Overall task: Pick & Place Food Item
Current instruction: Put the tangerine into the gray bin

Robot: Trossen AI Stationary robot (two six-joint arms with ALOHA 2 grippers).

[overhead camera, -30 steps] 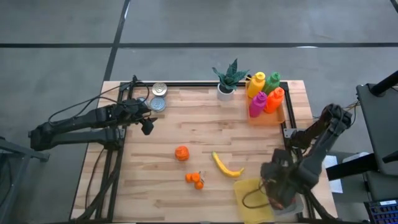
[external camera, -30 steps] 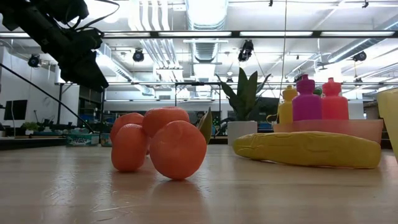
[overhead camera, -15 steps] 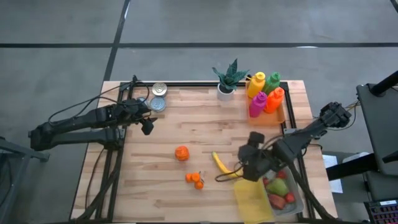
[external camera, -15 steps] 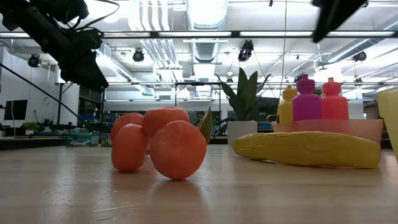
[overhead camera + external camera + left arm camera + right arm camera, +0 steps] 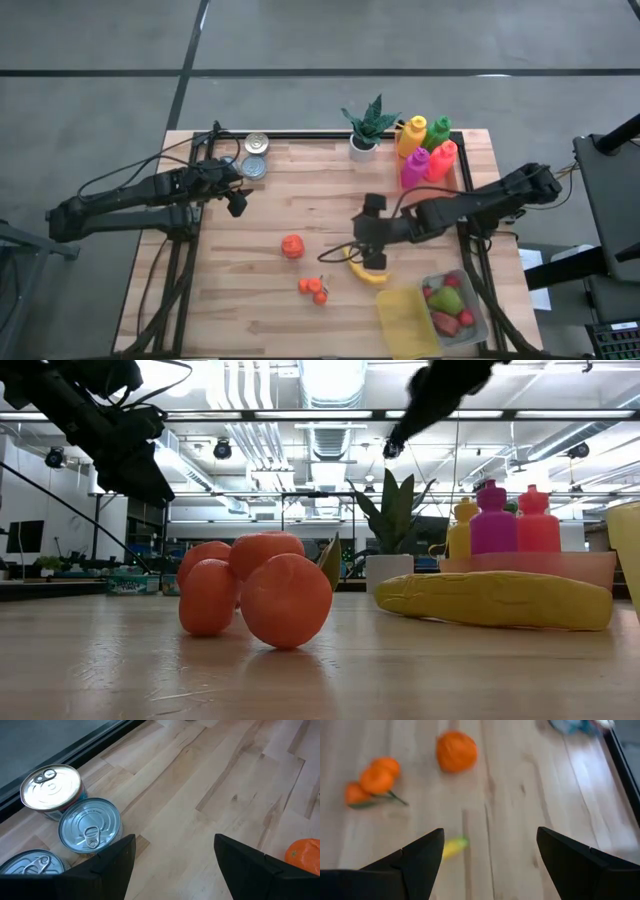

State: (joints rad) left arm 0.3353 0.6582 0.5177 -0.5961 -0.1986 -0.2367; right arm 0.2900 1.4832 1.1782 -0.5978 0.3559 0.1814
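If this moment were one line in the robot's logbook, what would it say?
right gripper: open, empty, above banana | left gripper: open, waiting near cans | container: holds food | orange: on table

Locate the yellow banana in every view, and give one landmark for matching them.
High view: the banana lies near the table's middle, partly under the right gripper.
Low view: at right, flat on the wood.
Left wrist view: not in it.
Right wrist view: only its tip shows between the fingers.
Shared landmark: the single orange; in the low view I cannot single it out.
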